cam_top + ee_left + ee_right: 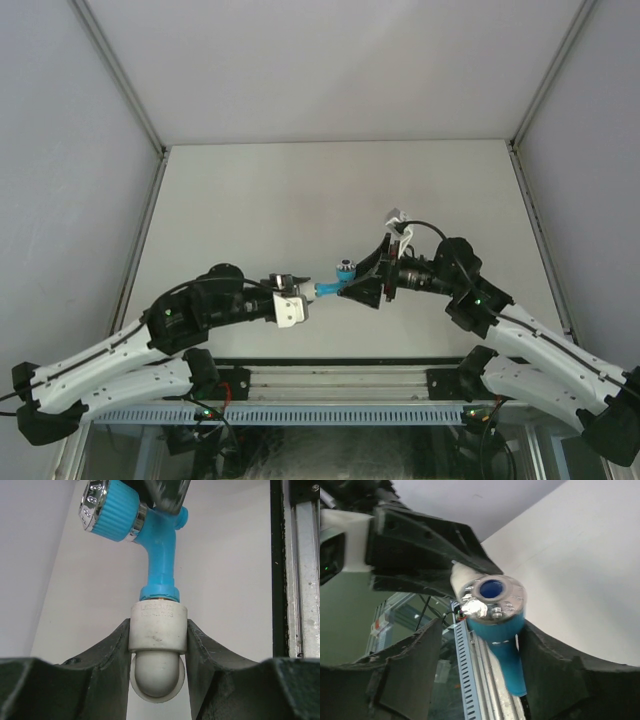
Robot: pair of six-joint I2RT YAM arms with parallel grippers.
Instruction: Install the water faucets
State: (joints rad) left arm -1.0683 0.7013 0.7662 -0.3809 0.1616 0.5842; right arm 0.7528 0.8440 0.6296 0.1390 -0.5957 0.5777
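Seemingly mid-threading: left jaws clamped on pipe fitting (159, 630), blue faucet (159, 550) seated in it between right jaws, grip impossible to tell; next, likely twisting faucet squarely home.

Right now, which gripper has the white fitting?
The left gripper: its fingers clamp the white fitting. The right gripper sits around the blue tap instead.

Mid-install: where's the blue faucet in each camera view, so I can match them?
Top external: blue faucet just below centre.
Left wrist: faucet upper centre, rising from the white-grey fitting.
Right wrist: faucet at centre, chrome-rimmed cap toward camera.
Shared landmark: that cap, seen in all three.
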